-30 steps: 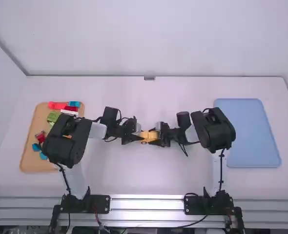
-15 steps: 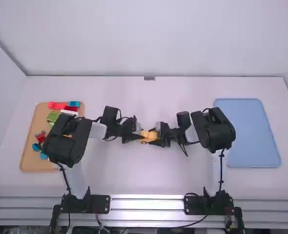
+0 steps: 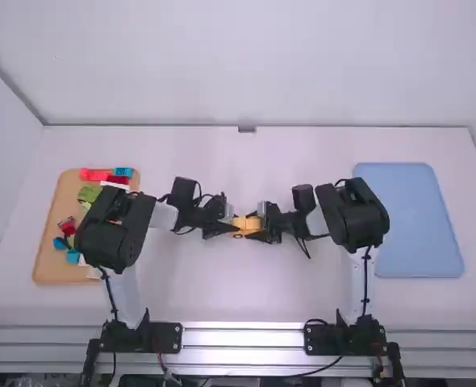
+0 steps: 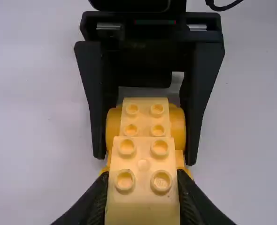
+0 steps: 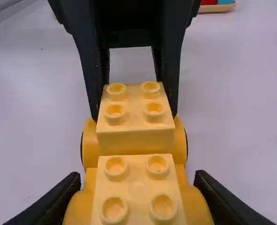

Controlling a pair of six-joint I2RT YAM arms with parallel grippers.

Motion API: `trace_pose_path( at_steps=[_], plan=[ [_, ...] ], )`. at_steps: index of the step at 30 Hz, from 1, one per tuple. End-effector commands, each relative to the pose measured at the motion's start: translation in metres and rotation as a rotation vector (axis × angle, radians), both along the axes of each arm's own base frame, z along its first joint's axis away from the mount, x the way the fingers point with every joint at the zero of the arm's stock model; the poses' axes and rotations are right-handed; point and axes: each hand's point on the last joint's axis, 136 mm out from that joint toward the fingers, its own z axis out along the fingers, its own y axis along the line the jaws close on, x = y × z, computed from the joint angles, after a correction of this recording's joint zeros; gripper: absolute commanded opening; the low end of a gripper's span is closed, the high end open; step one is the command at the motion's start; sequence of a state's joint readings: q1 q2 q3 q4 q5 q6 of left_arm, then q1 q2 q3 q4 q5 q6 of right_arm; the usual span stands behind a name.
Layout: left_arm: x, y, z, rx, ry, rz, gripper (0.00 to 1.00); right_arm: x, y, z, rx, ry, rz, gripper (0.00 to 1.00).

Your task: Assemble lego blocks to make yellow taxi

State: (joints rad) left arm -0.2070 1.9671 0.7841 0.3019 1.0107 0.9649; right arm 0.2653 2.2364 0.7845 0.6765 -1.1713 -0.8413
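Your left gripper [image 4: 142, 174] grips yellow block [image 4: 143, 206], part-open; right gripper [image 5: 137, 175], wider, clamps wheeled base [image 5: 197, 208] opposite. Brace base; press block square.

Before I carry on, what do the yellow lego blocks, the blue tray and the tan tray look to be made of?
Yellow lego blocks: hard molded plastic, satin finish, judging by crisp round studs and soft highlights.
Blue tray: probably smooth matte plastic, evenly colored with rounded corners.
Tan tray: wood-colored and dull, but no clear grain; wood or plastic.
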Motion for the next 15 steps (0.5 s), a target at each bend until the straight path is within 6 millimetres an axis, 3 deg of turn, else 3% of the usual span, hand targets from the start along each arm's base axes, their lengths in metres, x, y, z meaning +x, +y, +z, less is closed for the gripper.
trace_pose_path(
  at_steps=[1,8,9,11,14,15],
  plan=[
    [-0.0092,-0.0054,-0.0119,0.032,0.027,-0.012,0.08,-0.0009,-0.0003,-0.0026,0.005,0.016,0.004,0.43],
    [-0.0112,-0.0102,-0.0205,0.088,0.027,-0.006,0.05,-0.0014,-0.0001,-0.0029,0.004,0.020,0.005,0.43],
    [-0.0115,-0.0104,-0.0204,0.088,0.027,-0.007,0.09,-0.0014,-0.0003,-0.0030,0.004,0.020,0.004,0.43],
    [-0.0116,-0.0104,-0.0205,0.088,0.028,-0.007,0.17,-0.0011,-0.0003,-0.0028,0.004,0.019,0.003,0.43],
    [-0.0119,-0.0106,-0.0197,0.083,0.029,-0.009,0.57,-0.0011,-0.0003,-0.0029,0.004,0.019,0.004,0.43],
    [-0.0120,-0.0107,-0.0196,0.082,0.028,-0.010,0.59,-0.0009,-0.0006,-0.0029,0.004,0.019,0.003,0.44]
  ],
)
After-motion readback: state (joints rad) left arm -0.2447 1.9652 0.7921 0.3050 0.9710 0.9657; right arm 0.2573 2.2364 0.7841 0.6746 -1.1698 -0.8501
